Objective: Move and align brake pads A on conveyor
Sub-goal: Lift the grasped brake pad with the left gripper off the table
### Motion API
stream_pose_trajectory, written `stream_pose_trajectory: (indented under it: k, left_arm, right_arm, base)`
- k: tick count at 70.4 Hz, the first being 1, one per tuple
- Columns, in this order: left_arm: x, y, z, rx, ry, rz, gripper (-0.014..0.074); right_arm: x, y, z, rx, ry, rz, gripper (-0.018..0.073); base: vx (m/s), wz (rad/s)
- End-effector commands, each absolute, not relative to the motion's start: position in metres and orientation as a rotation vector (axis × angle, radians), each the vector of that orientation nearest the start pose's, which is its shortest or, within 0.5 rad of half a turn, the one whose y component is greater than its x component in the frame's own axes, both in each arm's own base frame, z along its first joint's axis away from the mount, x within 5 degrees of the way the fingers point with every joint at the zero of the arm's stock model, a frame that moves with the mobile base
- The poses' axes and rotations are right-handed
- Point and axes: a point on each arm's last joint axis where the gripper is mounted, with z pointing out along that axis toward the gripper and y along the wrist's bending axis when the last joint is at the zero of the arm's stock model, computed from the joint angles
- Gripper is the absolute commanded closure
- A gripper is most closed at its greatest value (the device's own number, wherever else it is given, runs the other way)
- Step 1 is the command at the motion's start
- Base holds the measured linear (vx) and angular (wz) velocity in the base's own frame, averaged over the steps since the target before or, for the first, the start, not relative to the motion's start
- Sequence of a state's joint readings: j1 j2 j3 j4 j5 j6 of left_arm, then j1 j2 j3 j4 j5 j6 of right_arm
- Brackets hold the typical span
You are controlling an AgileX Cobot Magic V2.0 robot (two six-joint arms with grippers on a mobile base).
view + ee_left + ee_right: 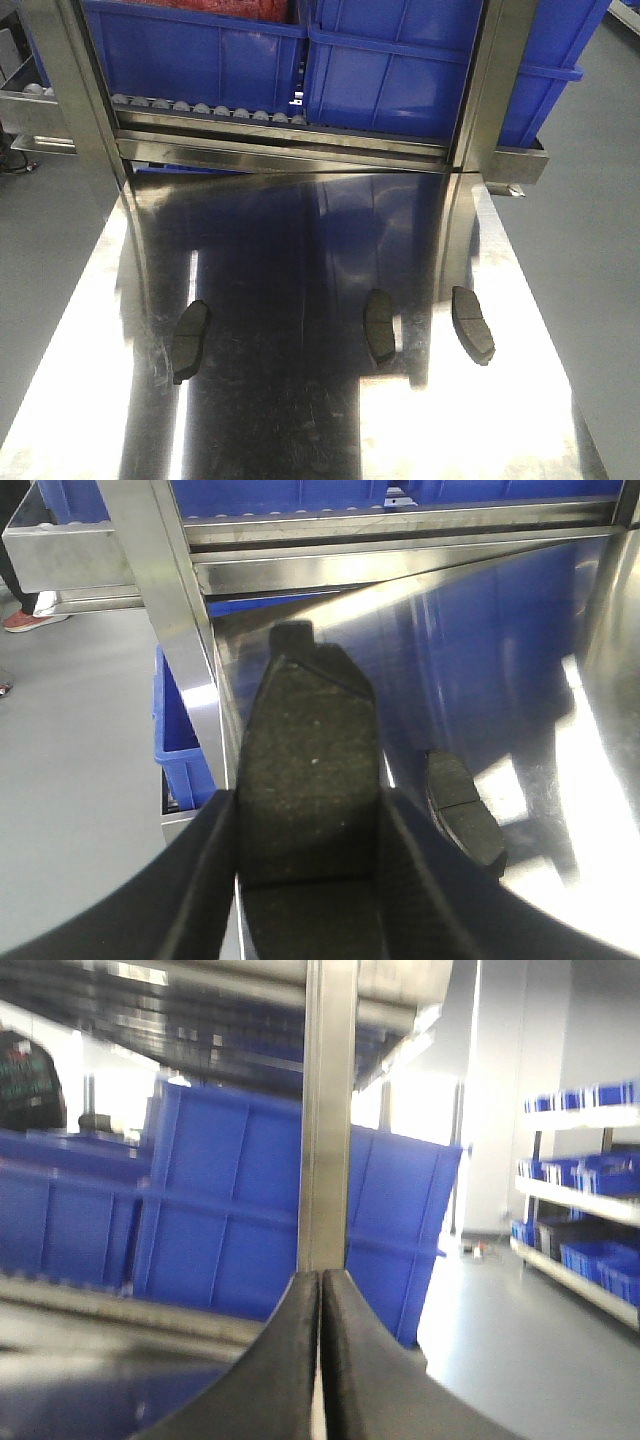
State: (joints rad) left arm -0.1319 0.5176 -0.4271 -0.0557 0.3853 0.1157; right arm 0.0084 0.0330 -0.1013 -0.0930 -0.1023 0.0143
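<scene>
Front view: no claw shows. Left pad (191, 340), middle pad (379, 325) and right pad (472, 323) lie flat on the steel table (300, 430); no belt in sight.

Left wrist: left claw (305, 800) grips a fourth pad (310, 750), jaws partway apart; a loose pad (462, 820) lies just right. Likely the carry step; next, find the belt. Table edge and post (160, 620) crowd its left; its right is open.

Right wrist: right claw (320, 1285) closed, empty; post (330, 1110) dead ahead.
</scene>
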Motion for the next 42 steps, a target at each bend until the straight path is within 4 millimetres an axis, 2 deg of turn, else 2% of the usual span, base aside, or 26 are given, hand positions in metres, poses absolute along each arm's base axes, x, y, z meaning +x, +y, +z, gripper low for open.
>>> stream_pose_trajectory:
  k: [1, 9, 19, 31, 42]
  left_arm:
    - [0.11, -0.017, 0.301, 0.186, 1.824, -0.074, 0.0603]
    - [0.111, -0.017, 0.301, 0.184, 1.825, -0.072, 0.0603]
    - [0.111, -0.017, 0.301, 0.184, 1.825, -0.072, 0.0603]
    - [0.111, -0.017, 0.301, 0.184, 1.825, -0.072, 0.0603]
    - [0.111, -0.017, 0.301, 0.184, 1.825, -0.072, 0.0603]
  right_arm:
    - [0.055, 0.001, 0.299, -0.074, 1.272, -0.075, 0.0569]
    - [0.072, 0.0, 0.318, -0.069, 1.427, -0.081, 0.0569]
    - [0.094, -0.002, 0.324, -0.062, 1.65, -0.084, 0.0569]
    - [0.113, -0.002, 0.314, -0.051, 1.835, -0.072, 0.0569]
    - [0.12, -0.002, 0.306, -0.046, 1.891, -0.064, 0.0569]
  base:
    - [0.0, 0.0]
    - [0.0, 0.0]
    - [0.0, 0.0]
    - [0.0, 0.0]
    - [0.0, 0.0]
